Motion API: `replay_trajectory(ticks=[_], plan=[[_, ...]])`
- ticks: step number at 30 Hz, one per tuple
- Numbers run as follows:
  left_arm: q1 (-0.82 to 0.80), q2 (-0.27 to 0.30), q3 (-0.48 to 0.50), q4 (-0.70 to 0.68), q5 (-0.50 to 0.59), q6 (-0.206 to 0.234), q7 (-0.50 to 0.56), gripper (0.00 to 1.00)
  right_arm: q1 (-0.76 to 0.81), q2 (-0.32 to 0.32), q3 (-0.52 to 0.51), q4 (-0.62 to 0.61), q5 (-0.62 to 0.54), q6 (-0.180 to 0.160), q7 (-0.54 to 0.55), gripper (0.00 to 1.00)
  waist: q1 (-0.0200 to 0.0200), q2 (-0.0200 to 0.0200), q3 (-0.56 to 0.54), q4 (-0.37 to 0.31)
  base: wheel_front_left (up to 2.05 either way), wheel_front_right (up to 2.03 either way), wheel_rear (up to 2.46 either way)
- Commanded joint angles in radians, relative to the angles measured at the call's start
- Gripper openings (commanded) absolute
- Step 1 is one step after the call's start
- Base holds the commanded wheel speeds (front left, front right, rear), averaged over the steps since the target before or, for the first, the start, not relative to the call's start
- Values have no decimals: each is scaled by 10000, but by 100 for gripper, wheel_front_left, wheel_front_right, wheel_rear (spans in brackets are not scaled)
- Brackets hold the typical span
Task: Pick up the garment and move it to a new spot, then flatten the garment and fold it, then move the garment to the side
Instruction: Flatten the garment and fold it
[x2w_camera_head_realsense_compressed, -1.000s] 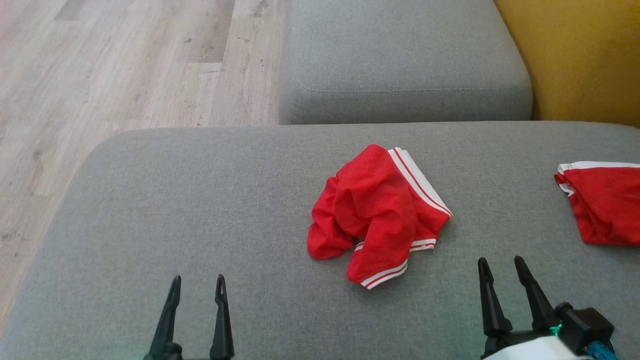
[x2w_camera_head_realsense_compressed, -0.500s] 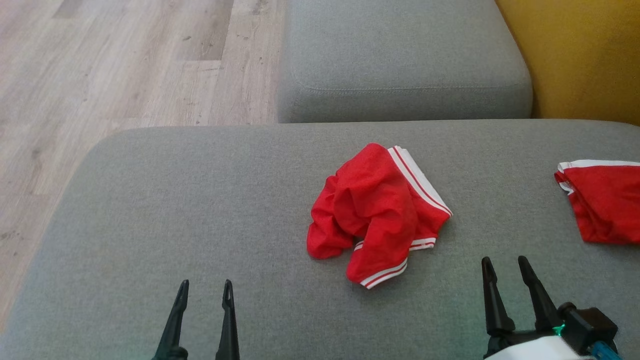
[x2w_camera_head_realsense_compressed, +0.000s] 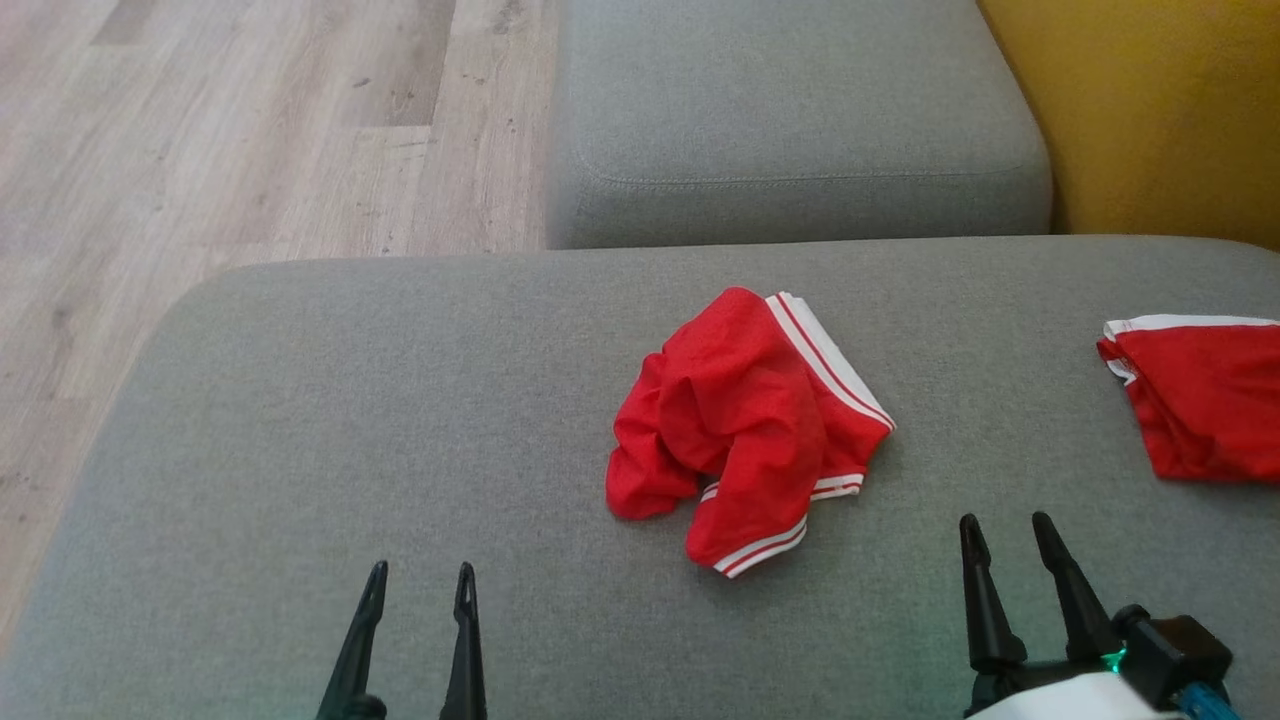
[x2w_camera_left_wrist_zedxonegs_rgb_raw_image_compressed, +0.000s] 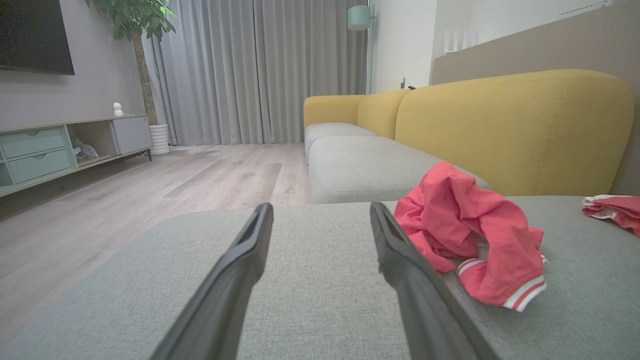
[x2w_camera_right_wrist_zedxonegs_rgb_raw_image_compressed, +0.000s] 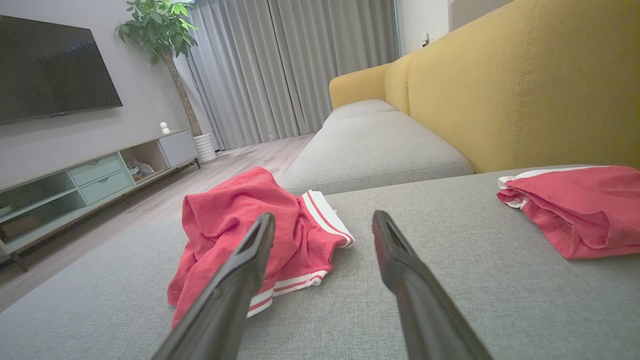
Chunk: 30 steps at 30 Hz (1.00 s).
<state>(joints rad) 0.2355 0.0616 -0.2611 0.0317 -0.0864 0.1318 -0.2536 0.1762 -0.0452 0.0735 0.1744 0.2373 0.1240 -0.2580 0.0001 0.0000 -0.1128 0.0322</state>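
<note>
Pale wooden flooring (x2w_camera_head_realsense_compressed: 200, 150) is stretching away on the left, and a yellow sofa back (x2w_camera_head_realsense_compressed: 1150, 110) is rising at the far right beside the farther grey cushion (x2w_camera_head_realsense_compressed: 800, 100). On the nearer, wider grey cushion (x2w_camera_head_realsense_compressed: 350, 400) the garment (x2w_camera_head_realsense_compressed: 745, 420), red shorts with white-striped hems, is lying crumpled near the middle. A second red garment (x2w_camera_head_realsense_compressed: 1200, 410) is lying well apart from it at the right edge. The right gripper (x2w_camera_head_realsense_compressed: 1003, 520) is pointing forward near the crumpled shorts, closer to the robot and off to their right, fingers spread and holding nothing. The left gripper (x2w_camera_head_realsense_compressed: 421, 567) is waiting farther off to their left, likewise spread and empty.
</note>
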Motion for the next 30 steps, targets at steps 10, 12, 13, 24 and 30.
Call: replay_trajectory(ticks=[10, 12, 13, 24, 30], plan=[[-623, -114, -440, 99, 363, -367, -82, 100, -400, -51, 445, -425, 23, 67, -38, 100, -1, 0, 183, -316, 0, 0, 0], [-922, -114, -783, 342, 375, -543, -82, 100, -470, -51, 529, -435, 4, 67, -38, 100, -1, 0, 297, -477, 0, 0, 0], [-1102, -114, -982, 498, 356, -643, -82, 100, -510, -51, 567, -444, -13, 67, -38, 100, -1, 0, 364, -574, 0, 0, 0], [-3949, -114, -3064, 3666, 1006, -1969, -82, 100, -1008, -51, 910, -585, -230, 67, -38, 100, -1, 0, 1495, -1983, 0, 0, 0], [-5222, -114, -3215, 5292, 945, -1944, -82, 100, -1376, -51, 958, -641, -241, 67, -38, 100, -1, 0, 2102, -2645, 0, 0, 0]])
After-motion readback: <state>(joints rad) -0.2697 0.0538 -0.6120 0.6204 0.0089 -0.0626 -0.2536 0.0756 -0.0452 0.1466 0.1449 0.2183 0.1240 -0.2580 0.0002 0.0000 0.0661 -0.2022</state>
